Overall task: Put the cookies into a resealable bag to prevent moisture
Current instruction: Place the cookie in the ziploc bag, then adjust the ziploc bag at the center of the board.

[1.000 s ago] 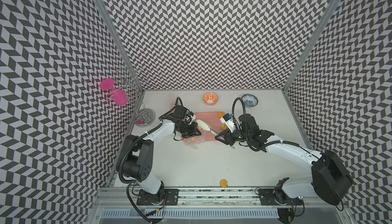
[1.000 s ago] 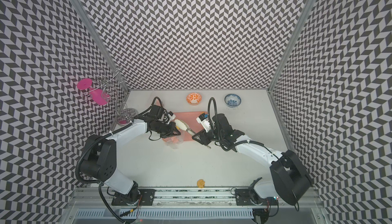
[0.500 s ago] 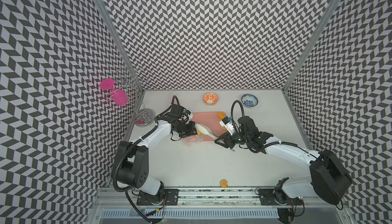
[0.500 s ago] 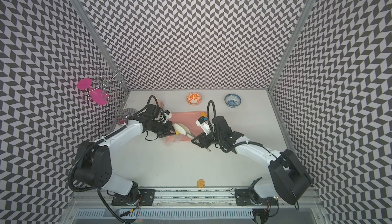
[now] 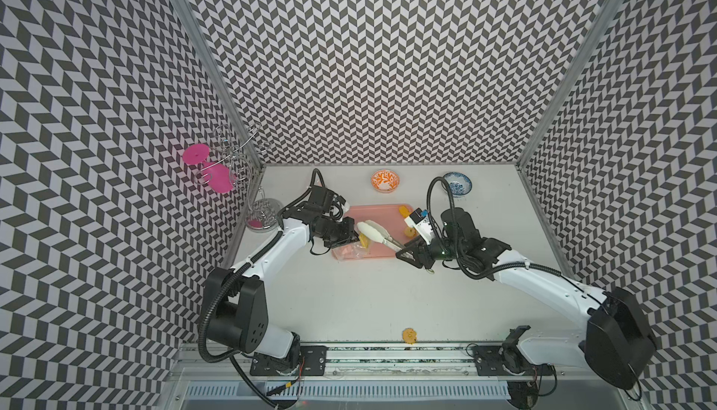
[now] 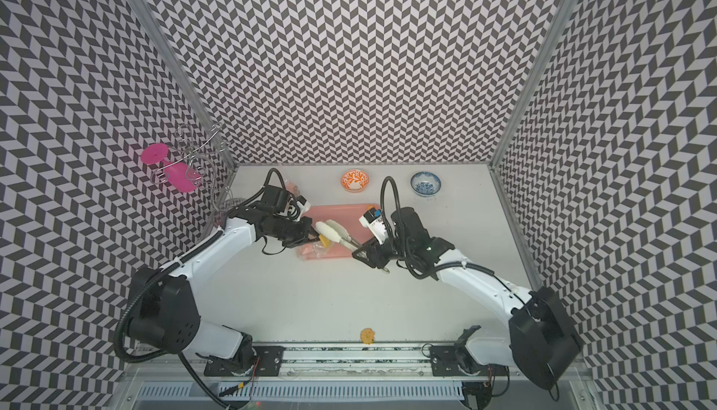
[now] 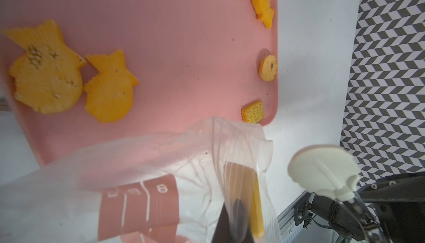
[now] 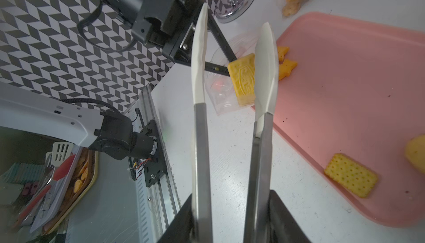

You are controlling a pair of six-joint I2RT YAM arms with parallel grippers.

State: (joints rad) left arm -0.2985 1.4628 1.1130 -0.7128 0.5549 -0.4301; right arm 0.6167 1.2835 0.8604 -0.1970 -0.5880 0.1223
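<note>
Stamped yellow rectangular cookie [image 8: 243, 81] sits at the mouth of the clear bag [image 7: 161, 161]. The left gripper [image 5: 352, 238] is clamped tight on the bag. The right gripper [image 5: 405, 253] is squeezing the tongs [image 8: 199, 69], whose tips are spread wider than a second ago.

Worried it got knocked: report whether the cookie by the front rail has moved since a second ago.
No. The stray cookie lies at the same spot just behind the front rail in both top views.

1. I see a pink tray [image 5: 380, 213] with yellow-orange cookies [image 7: 108, 87].
2. The tongs [image 8: 199, 81] have cream-white tips, grey arms.
3. One orange-patterned bowl [image 5: 385, 180], one blue-patterned bowl [image 5: 458, 184].
4. The bag [image 7: 195, 152] is clear, with pink label.
5. Walls [image 5: 368, 59]: black-white chevrons.
</note>
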